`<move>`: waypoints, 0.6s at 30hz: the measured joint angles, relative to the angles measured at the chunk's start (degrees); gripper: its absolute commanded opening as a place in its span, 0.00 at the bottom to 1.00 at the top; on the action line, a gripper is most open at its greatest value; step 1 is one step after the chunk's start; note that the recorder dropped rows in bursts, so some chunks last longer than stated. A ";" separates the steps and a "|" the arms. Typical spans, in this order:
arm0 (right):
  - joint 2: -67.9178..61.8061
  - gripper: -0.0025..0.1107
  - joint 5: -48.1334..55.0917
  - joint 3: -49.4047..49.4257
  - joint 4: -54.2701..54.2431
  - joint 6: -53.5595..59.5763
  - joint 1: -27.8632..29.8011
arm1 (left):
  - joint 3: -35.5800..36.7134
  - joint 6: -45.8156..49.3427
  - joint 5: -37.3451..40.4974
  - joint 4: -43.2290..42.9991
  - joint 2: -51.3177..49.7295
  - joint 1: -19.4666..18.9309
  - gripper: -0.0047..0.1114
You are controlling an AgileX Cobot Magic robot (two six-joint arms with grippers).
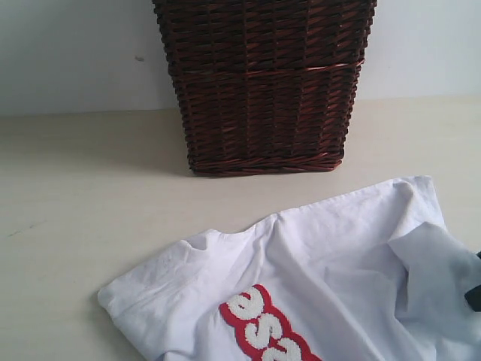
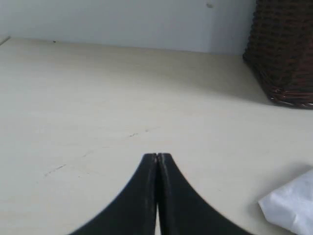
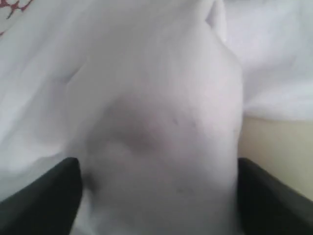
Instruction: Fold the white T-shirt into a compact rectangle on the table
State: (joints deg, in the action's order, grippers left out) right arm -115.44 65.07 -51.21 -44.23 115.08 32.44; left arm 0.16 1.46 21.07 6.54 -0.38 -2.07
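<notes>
The white T-shirt lies crumpled on the table at the lower right of the exterior view, with its red band of white letters showing. My right gripper is open, its two black fingers wide apart on either side of a raised hump of the shirt's cloth. In the exterior view only a dark bit of this gripper shows, at the right edge by the shirt's folded-over sleeve. My left gripper is shut and empty above bare table, apart from a shirt corner.
A tall dark brown wicker basket stands at the back of the table, just behind the shirt; it also shows in the left wrist view as the basket. A pale wall runs behind it.
</notes>
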 measured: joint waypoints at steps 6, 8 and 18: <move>3.12 0.02 3.76 0.00 10.84 -5.77 0.00 | 0.00 0.00 0.00 0.00 0.00 0.00 0.04; 8.21 0.02 3.84 0.00 17.08 -9.17 0.00 | 0.00 0.00 0.00 0.00 0.00 0.00 0.04; 23.67 0.02 4.55 0.10 42.00 -32.45 0.00 | 0.00 0.00 0.00 0.00 0.00 0.00 0.04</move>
State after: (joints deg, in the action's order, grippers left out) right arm -91.77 69.62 -51.10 -2.23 82.63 32.44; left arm 0.16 1.46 21.07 6.54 -0.38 -2.07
